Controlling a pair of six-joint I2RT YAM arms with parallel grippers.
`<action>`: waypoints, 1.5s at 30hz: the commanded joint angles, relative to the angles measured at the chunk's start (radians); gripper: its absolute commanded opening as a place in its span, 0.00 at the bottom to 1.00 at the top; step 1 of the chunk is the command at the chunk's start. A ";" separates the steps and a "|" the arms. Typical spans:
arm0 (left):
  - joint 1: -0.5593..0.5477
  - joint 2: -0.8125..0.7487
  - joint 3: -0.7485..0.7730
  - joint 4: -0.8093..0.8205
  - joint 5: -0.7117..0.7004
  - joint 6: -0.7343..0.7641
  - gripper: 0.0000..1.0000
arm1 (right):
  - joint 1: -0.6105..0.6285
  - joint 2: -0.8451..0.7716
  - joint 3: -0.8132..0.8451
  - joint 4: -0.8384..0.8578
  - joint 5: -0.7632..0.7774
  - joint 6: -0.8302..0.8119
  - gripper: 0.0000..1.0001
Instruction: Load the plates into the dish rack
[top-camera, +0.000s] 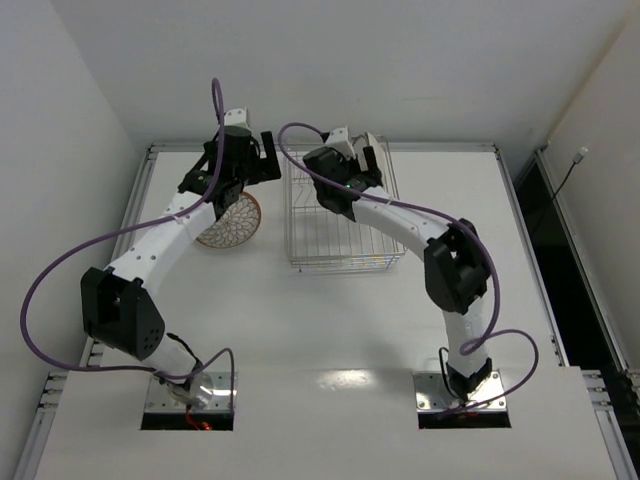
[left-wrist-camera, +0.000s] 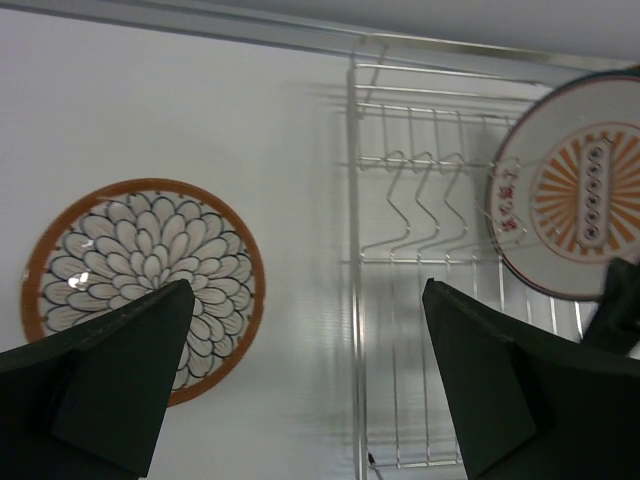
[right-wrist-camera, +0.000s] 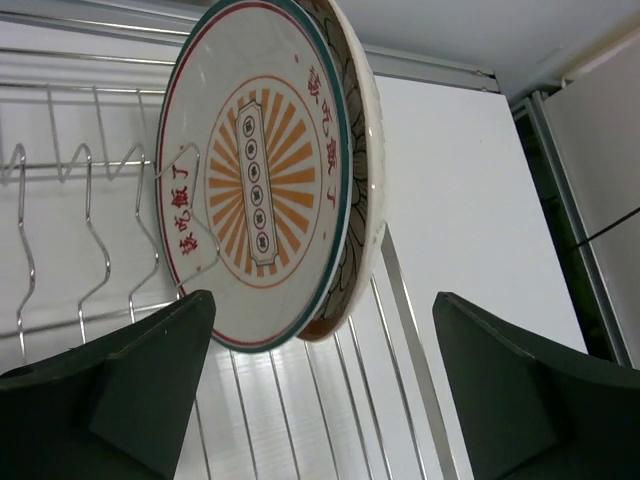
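One brown-rimmed plate (left-wrist-camera: 140, 275) with a petal pattern lies flat on the table (top-camera: 300, 320), left of the dish rack (top-camera: 340, 230). My left gripper (left-wrist-camera: 305, 400) hangs open above the gap between that plate (top-camera: 230, 222) and the dish rack (left-wrist-camera: 430, 250), holding nothing. A green-rimmed plate (right-wrist-camera: 255, 170) with an orange sunburst stands on edge among the tines at the rack's far right end. Right behind it leans a second plate (right-wrist-camera: 358, 230), showing its petal-patterned front. My right gripper (right-wrist-camera: 320, 400) is open just below these two, its fingers apart from them. In the top view it (top-camera: 368, 158) covers them.
The dish rack's (right-wrist-camera: 420, 330) wire wall and upright tines (left-wrist-camera: 415, 200) stand close to both grippers. The two wrists are near each other at the far side of the table. A metal frame rail (top-camera: 140, 200) runs along the table's edges.
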 joint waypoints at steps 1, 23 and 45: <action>0.009 -0.040 0.014 0.023 -0.171 0.028 1.00 | 0.011 -0.167 -0.030 0.001 -0.066 0.024 0.90; 0.009 0.426 0.168 -0.162 -0.094 0.068 1.00 | 0.022 -1.135 -0.744 -0.190 -0.500 0.158 0.99; 0.009 0.125 -0.095 0.203 0.191 0.193 0.97 | 0.013 -1.239 -0.822 -0.244 -0.440 0.139 0.99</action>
